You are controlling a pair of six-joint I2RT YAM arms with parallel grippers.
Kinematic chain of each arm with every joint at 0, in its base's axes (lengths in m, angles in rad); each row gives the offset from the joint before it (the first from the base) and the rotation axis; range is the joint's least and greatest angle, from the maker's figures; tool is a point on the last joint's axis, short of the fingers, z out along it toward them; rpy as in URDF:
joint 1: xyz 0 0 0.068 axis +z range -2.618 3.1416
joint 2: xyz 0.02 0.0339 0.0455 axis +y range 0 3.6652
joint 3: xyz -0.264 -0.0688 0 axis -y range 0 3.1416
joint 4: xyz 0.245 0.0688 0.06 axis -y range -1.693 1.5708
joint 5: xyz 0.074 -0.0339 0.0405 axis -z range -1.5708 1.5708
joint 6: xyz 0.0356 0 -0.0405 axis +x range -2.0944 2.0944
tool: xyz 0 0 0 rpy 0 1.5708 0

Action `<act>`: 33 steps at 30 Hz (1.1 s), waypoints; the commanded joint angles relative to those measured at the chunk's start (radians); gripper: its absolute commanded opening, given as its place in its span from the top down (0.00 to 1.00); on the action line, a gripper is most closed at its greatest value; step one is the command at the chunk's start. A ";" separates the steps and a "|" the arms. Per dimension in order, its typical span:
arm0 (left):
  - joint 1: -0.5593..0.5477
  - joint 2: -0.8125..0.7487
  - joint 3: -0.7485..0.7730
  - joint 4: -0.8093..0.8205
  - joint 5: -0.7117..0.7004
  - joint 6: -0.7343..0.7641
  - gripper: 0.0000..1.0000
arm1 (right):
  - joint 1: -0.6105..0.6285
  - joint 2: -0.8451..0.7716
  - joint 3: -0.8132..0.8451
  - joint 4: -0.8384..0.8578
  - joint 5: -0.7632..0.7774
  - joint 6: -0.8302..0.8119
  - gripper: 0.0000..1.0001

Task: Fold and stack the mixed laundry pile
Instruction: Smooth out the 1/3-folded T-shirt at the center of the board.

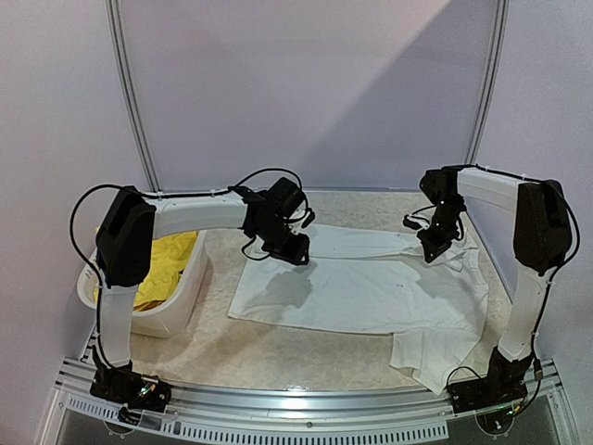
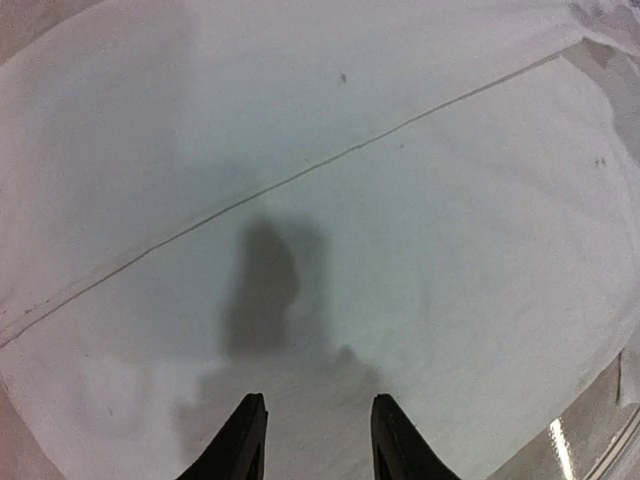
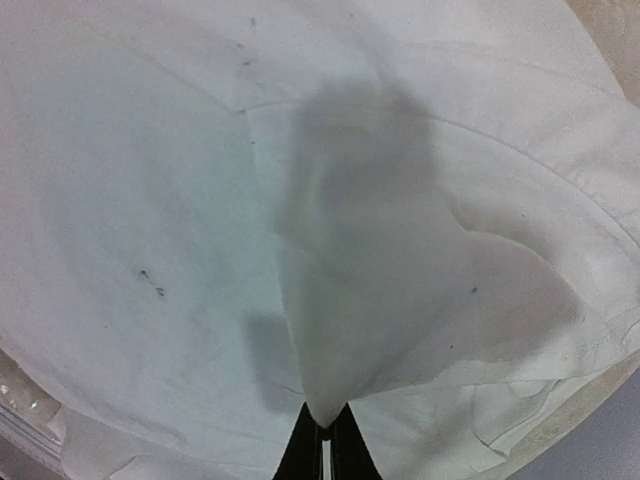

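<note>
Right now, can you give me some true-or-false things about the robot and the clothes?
1. The right tool pinches up a peak of the white T-shirt. True.
2. The left tool is holding the yellow shorts. False: its jaws stand open over the white T-shirt and hold nothing.
3. The yellow shorts lie in the white basket. True.
4. The white T-shirt is folded into a small neat square. False: it lies spread out across the table.
</note>
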 commanded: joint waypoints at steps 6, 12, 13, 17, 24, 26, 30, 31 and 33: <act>-0.016 -0.036 -0.019 0.038 0.023 -0.005 0.64 | 0.004 0.035 0.139 -0.203 -0.399 0.026 0.90; -0.027 -0.015 0.022 0.089 0.070 -0.040 0.63 | -0.007 0.060 0.215 -0.297 -0.541 -0.033 0.79; -0.032 -0.015 0.032 0.110 0.080 -0.051 0.62 | -0.020 0.048 0.208 -0.278 -0.509 -0.033 0.79; -0.065 0.017 0.080 0.240 0.127 -0.145 0.59 | -0.116 -0.040 0.110 -0.165 -0.414 -0.001 0.78; -0.141 0.211 0.235 0.445 0.205 -0.375 0.53 | -0.328 -0.182 -0.131 0.020 -0.289 0.032 0.72; -0.152 0.276 0.299 0.461 0.209 -0.429 0.52 | -0.377 -0.209 -0.179 0.040 -0.273 0.025 0.69; -0.167 0.405 0.439 0.475 0.213 -0.488 0.50 | -0.465 -0.228 -0.254 0.069 -0.282 0.001 0.66; -0.169 0.437 0.479 0.471 0.220 -0.502 0.50 | -0.481 -0.223 -0.266 0.073 -0.290 -0.007 0.65; -0.173 0.490 0.539 0.467 0.231 -0.524 0.50 | -0.504 -0.207 -0.287 0.078 -0.311 -0.023 0.65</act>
